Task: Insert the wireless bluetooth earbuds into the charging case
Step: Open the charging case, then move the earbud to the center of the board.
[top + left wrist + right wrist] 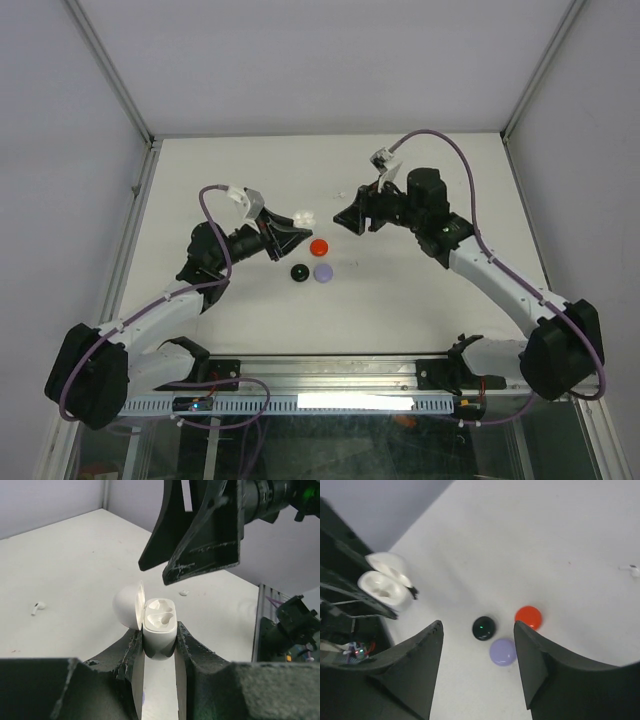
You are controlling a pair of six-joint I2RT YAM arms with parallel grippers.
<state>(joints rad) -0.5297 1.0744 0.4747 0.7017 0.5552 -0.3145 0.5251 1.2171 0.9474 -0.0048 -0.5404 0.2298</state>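
Observation:
My left gripper [159,630] is shut on a white charging case [160,622], held upright with its lid [125,611] swung open to the left. Two moulded wells show in the case top; nothing sits in them. From above, the case [303,217] is at the left fingertips. My right gripper [352,218] hovers just right of it, open and empty, and its dark fingers [200,545] hang beside the case. One white earbud [37,607] lies on the table far left, and a second white earbud [184,593] lies beyond the case. An earbud [632,570] also shows at the right edge of the right wrist view.
Three small round closed cases lie together mid-table: red [319,247], black [298,272] and lavender [323,271]. They show below the right jaws too, red [528,616], black [483,628], lavender [502,651]. Grey walls enclose the white table [250,170].

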